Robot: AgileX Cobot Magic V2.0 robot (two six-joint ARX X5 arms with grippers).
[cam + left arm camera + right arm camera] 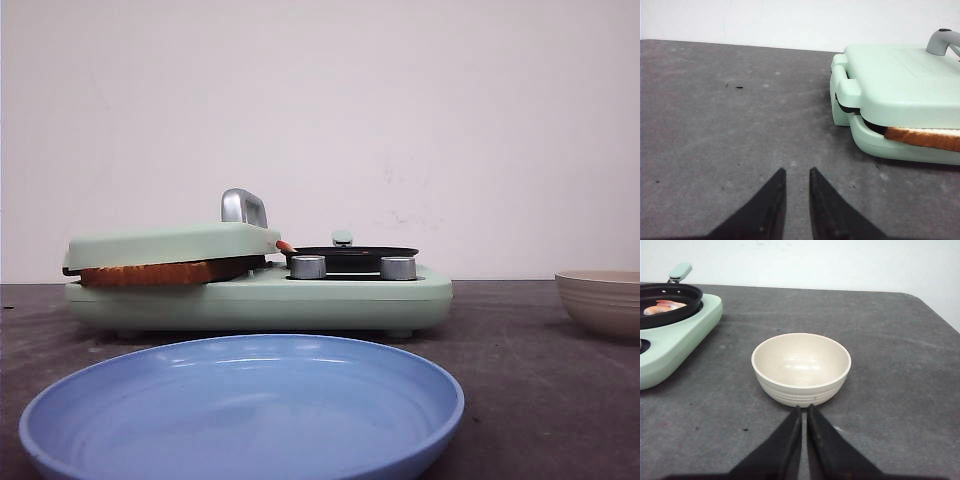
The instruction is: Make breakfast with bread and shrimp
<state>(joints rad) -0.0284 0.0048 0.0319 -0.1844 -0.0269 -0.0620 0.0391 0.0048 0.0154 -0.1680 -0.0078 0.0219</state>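
Note:
The bread (pixel 150 272) lies in the mint green breakfast maker (pixel 260 300) under its lowered lid (pixel 170 245). Only the slice's brown crust edge (pixel 925 137) shows in the slot. The shrimp (pixel 665 306) lies in the black pan (pixel 670 317) on the maker's right half; in the front view just its orange tip (pixel 285 246) pokes out. My left gripper (pixel 797 171) hovers over bare table to the left of the maker, slightly open and holding nothing. My right gripper (pixel 804 407) is shut and holds nothing, its tips just in front of the beige bowl (pixel 801 367).
A blue plate (pixel 240 400) sits at the table's front, before the maker. The beige ribbed bowl (pixel 600 300) stands at the right. Two silver knobs (pixel 308 267) face forward on the maker. A silver handle (pixel 243 206) rises from the lid.

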